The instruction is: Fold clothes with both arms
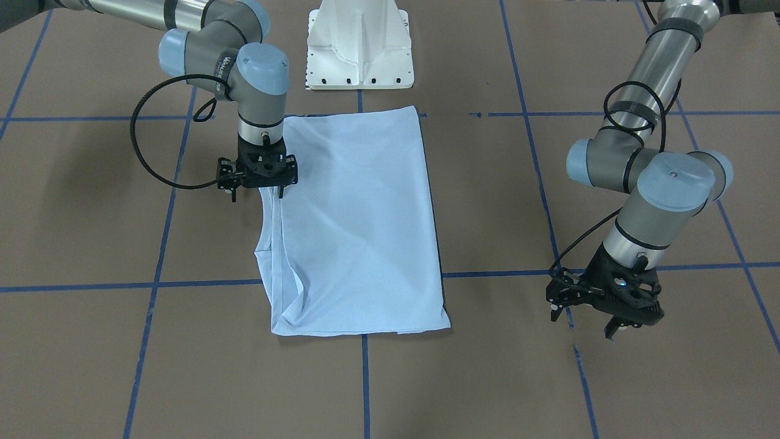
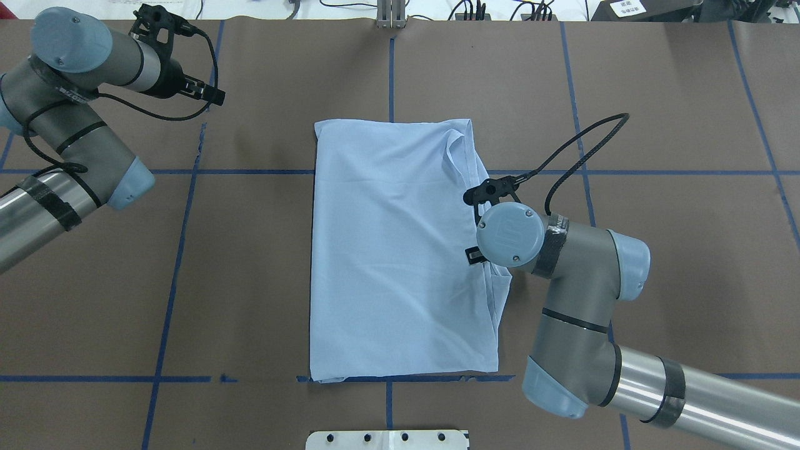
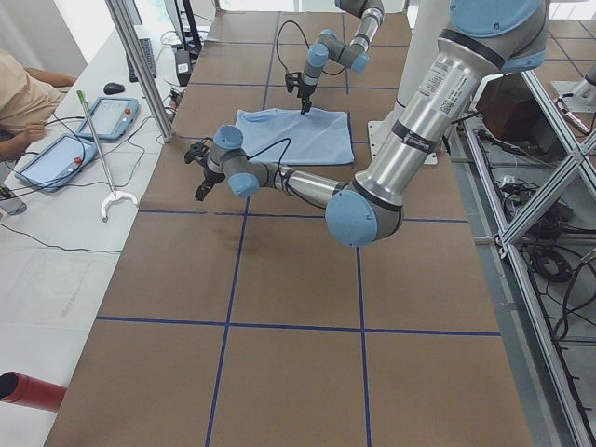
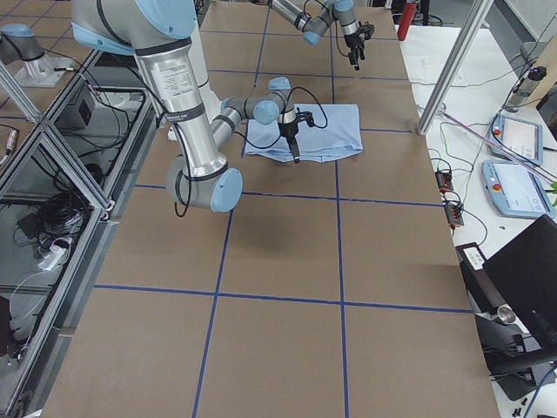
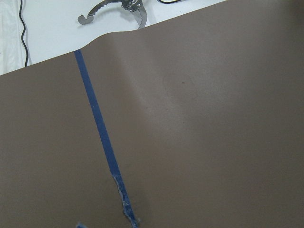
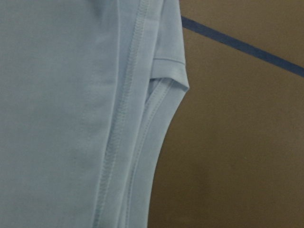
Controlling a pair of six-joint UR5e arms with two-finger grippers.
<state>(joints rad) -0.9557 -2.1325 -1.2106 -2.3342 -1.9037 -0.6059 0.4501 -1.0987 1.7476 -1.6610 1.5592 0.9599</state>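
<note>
T-shirt [image 1: 359, 225], light blue, lies folded into a long rectangle in the middle of the brown worktop [image 1: 487, 201]. One short end is close to the white base [image 1: 359, 46] of the robot and the long sides run away from it. The side toward the robot's left is one clean straight fold. On the side toward the robot's right the layers do not match. Several stitched edges lie one beside the other there, and a sleeve hem [image 6: 171, 71] sticks out a little over the bare worktop. The cloth has soft wrinkles, and no print shows on the upper face.

The right fingers [image 1: 234, 192] point straight down at this uneven side, about halfway along it. They stand apart and hold nothing. One is over the edge of the cloth and the other is over the worktop just beside it. I cannot tell if they touch the cloth. The right arm [image 1: 201, 49] bends down to them from above.

The left fingers [image 1: 611, 328] are well apart from the T-shirt, over bare worktop near its far edge. They are also spread and empty. The left arm [image 1: 646, 79] reaches out to them.

Blue tape lines [image 1: 201, 284] divide the worktop into large squares.
</note>
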